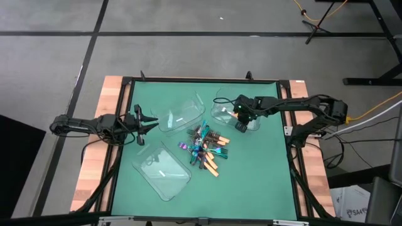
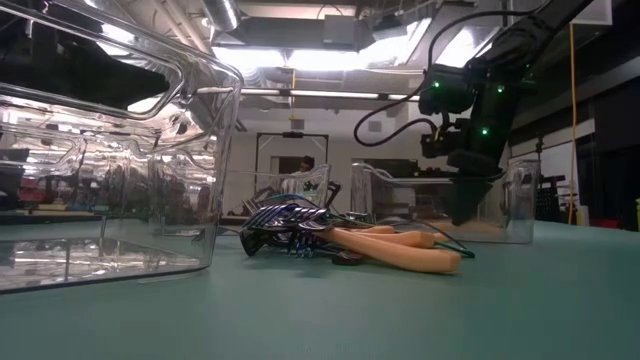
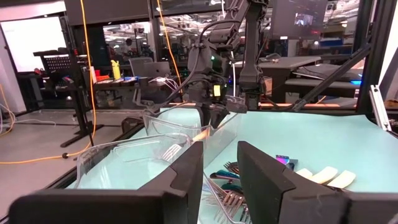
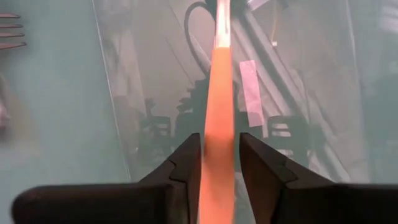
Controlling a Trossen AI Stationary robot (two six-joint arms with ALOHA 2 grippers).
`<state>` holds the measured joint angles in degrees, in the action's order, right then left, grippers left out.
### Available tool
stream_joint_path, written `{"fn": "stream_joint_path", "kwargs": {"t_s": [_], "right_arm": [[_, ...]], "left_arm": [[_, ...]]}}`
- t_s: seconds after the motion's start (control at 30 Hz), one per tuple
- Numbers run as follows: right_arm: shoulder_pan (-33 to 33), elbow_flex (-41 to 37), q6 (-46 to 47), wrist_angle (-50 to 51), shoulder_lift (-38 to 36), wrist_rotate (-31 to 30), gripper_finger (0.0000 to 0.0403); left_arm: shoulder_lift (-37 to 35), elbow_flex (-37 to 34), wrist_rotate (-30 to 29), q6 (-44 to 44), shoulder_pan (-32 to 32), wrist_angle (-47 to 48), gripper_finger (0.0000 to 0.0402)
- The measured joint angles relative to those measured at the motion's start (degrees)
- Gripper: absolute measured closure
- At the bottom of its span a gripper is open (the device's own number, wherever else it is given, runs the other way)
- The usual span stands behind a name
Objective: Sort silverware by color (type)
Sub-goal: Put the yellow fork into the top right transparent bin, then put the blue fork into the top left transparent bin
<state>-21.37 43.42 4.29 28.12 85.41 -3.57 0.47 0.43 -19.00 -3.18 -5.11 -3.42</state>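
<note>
The right gripper (image 4: 217, 155) hangs inside the clear tray (image 1: 221, 113) on its side of the table, an orange-handled utensil (image 4: 219, 93) lying between its narrow-set fingers; whether they grip it or have let go, I cannot tell. To finish well, spread the fingers fully and lift straight up, clear of the tray wall. The pile of silverware (image 1: 206, 149) lies nearby on the mat. The left gripper (image 1: 143, 124) waits partly open beside 2 empty trays.

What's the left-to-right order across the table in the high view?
Left gripper → near clear tray → silverware pile → right gripper, over the right clear tray with an orange-handled utensil.
</note>
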Motion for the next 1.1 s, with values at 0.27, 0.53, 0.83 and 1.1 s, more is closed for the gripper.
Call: {"fn": "stream_joint_path", "kwargs": {"t_s": [0.27, 0.53, 0.83, 1.1], "right_arm": [[0.00, 0.00, 0.09, -0.02, 0.00, -0.25, 0.0273], [-0.05, 0.00, 0.44, -0.54, 0.05, 0.90, 0.0272], [-0.04, 5.33, 0.18, 6.54, 0.15, 1.23, 0.0272], [0.02, 12.83, 0.20, 14.06, 0.12, 0.60, 0.0272]], "left_arm": [[0.00, 0.00, 0.01, 0.01, -0.01, 0.00, 0.0309], [0.00, 0.00, 0.00, 0.00, -0.02, -6.29, 0.0309], [0.00, 0.00, 0.38, 0.01, -0.01, -12.57, 0.0309], [0.00, 0.00, 0.44, 0.02, -0.01, -12.51, 0.0309]]}}
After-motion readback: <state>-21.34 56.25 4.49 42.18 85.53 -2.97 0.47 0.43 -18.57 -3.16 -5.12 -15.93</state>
